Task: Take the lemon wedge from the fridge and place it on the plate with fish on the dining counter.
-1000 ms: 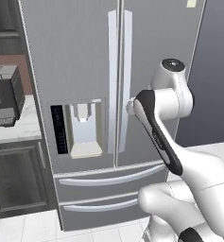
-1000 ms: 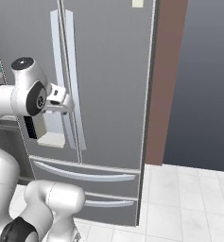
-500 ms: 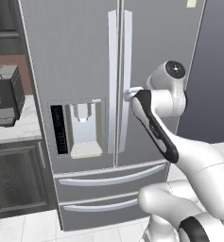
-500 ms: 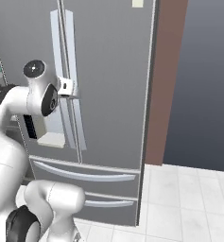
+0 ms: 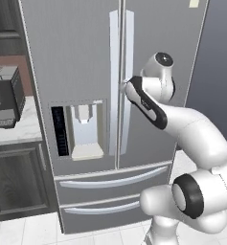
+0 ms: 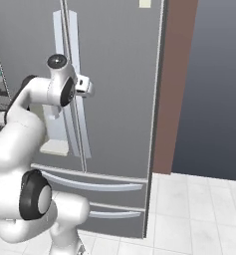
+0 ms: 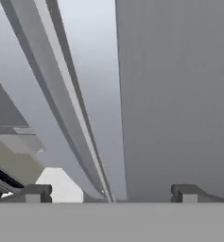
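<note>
Fridge (image 5: 86, 72) fills the left and centre of the left base view — both doors shut, 2 long handles (image 5: 120, 81) running down the middle seam, dispenser panel (image 5: 79, 129) at centre left, 2 drawers (image 5: 112, 189) below. The arm comes up from the lower right and bends toward the seam; gripper (image 5: 124, 86) sits right at the handles, mid-frame. In the right base view the gripper (image 6: 87, 88) shows at upper left, against the handles (image 6: 72, 84). Hand view: 2 fingertips (image 7: 35, 193) stand wide apart at the bottom, nothing between them — jaws open — with the handles (image 7: 66, 108) slanting across the left half. Lemon wedge can't be seen; the doors are closed.
</note>
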